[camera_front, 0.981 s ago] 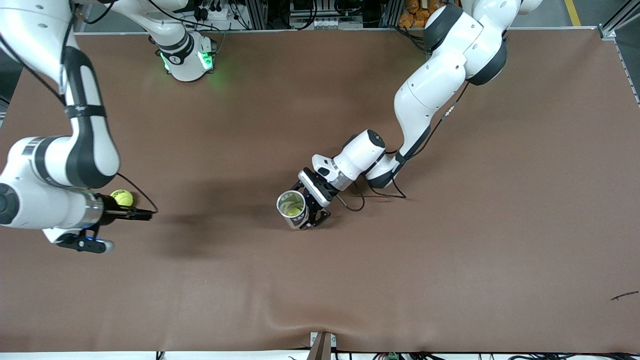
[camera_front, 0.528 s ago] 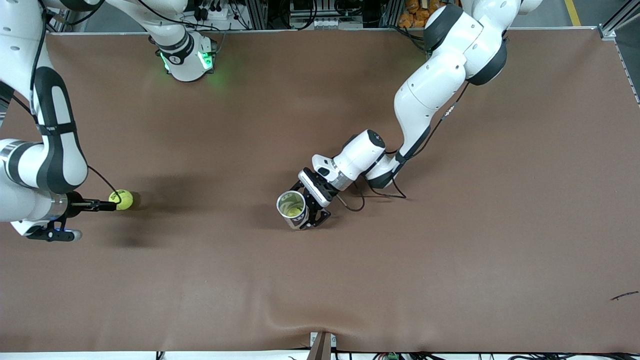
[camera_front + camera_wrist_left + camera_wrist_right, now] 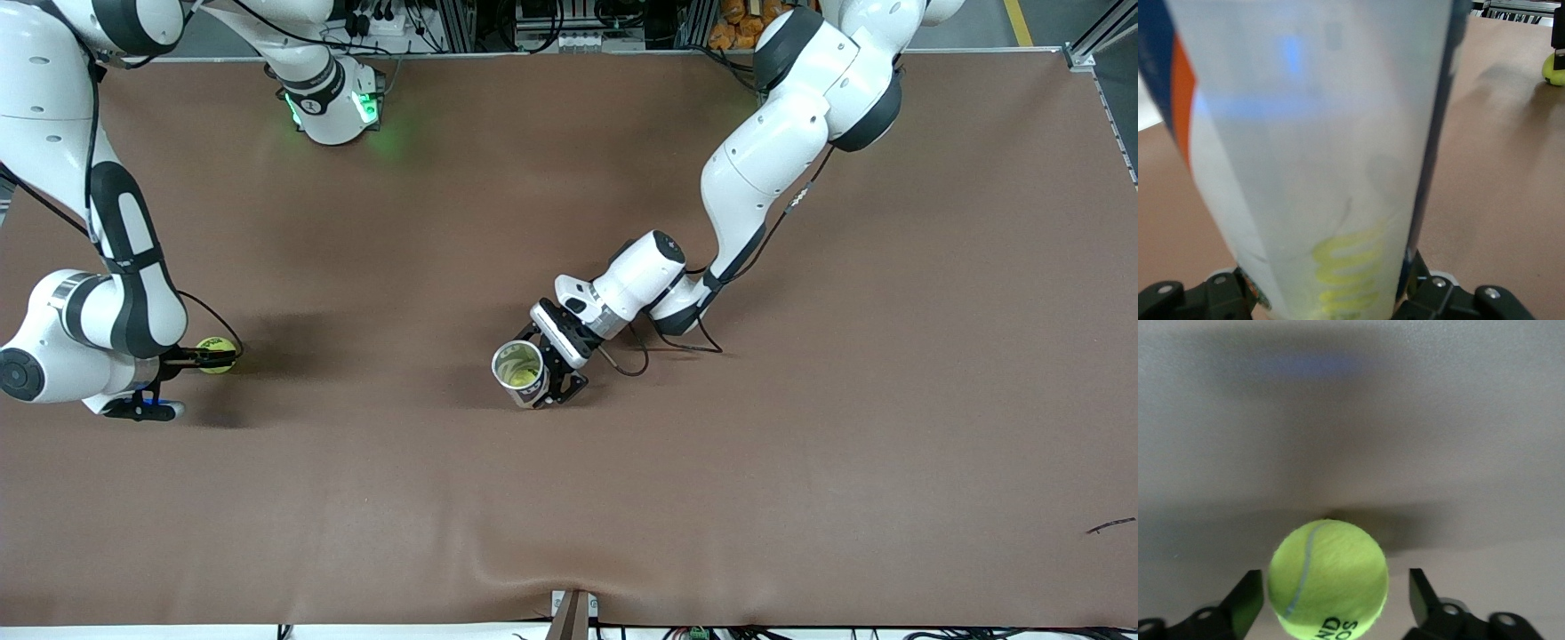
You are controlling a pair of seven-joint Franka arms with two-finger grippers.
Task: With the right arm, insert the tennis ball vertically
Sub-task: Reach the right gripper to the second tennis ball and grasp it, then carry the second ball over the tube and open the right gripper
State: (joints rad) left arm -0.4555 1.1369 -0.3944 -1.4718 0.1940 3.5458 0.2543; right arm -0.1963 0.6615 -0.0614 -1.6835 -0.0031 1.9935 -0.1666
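Observation:
A yellow-green tennis ball (image 3: 217,344) lies on the brown table near the right arm's end. My right gripper (image 3: 218,358) is low at the table with its fingers on either side of the ball, open. In the right wrist view the ball (image 3: 1328,577) sits between the two black fingers (image 3: 1248,600), with a gap on one side. My left gripper (image 3: 544,378) is shut on a ball can (image 3: 518,363) at the table's middle, open mouth up, with something yellow inside. The can (image 3: 1318,133) fills the left wrist view, which also shows the ball (image 3: 1554,69) small in the distance.
The brown mat (image 3: 800,444) covers the whole table. A black cable (image 3: 636,360) loops on the mat beside the left wrist. The right arm's base (image 3: 333,102) with a green light stands at the back edge.
The right gripper drew back toward the right arm's end of the table, then settled low with its fingers around the ball. The left arm and the can have not moved.

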